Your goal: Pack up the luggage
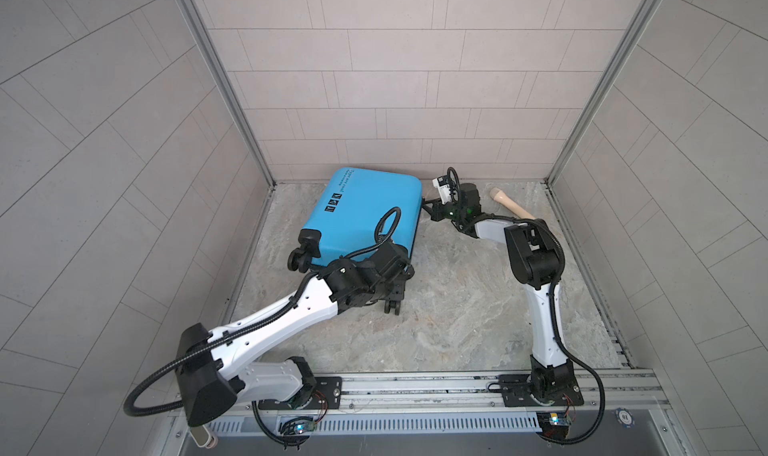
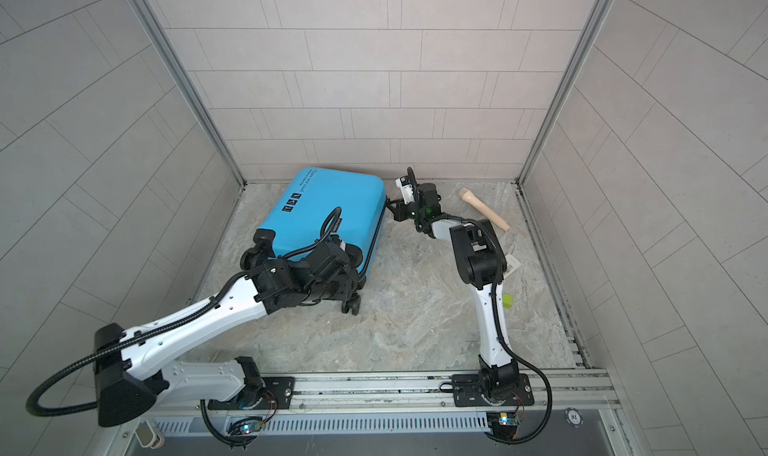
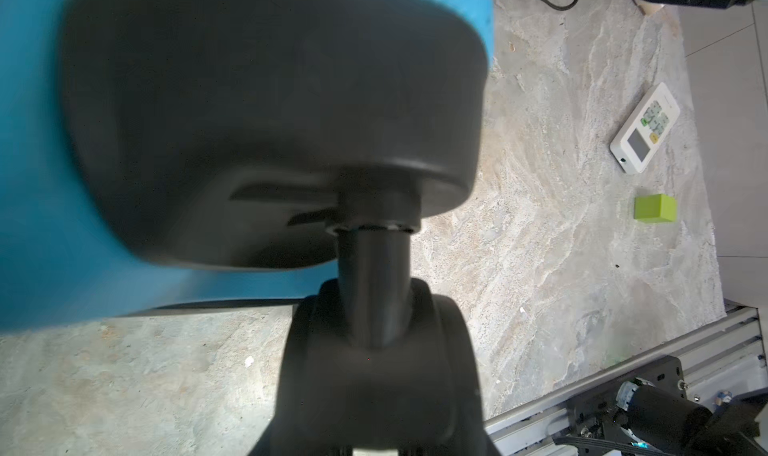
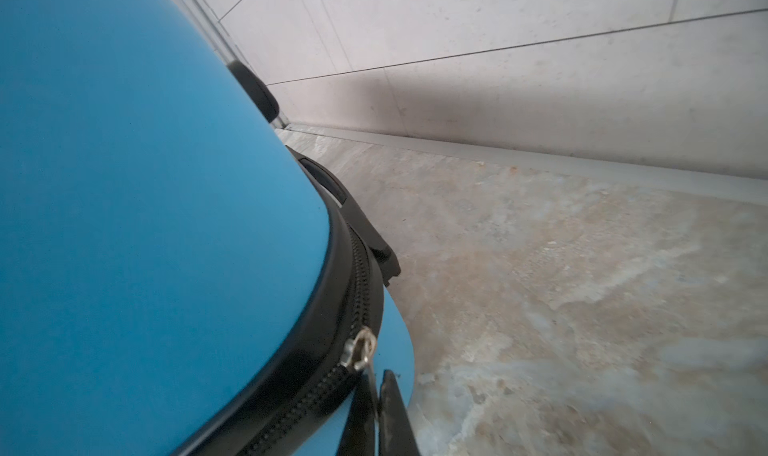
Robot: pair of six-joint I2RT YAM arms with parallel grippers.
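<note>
Luggage (image 1: 365,208) gets zipped: right gripper (image 4: 377,385) pinches the zipper pull (image 4: 360,349) tight, while left gripper (image 1: 395,290) seems to brace a wheel (image 1: 392,307), its opening impossible to tell.

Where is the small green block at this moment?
In a top view the green block peeks out beside the right arm's forearm, on the right side of the tabletop; the left wrist view shows it close to the white remote, not touching.

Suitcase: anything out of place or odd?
Suitcase lies closed and askew, yet remote, green block and wooden stick sit outside it on the table. Right pincer pinches its zipper pull.
</note>
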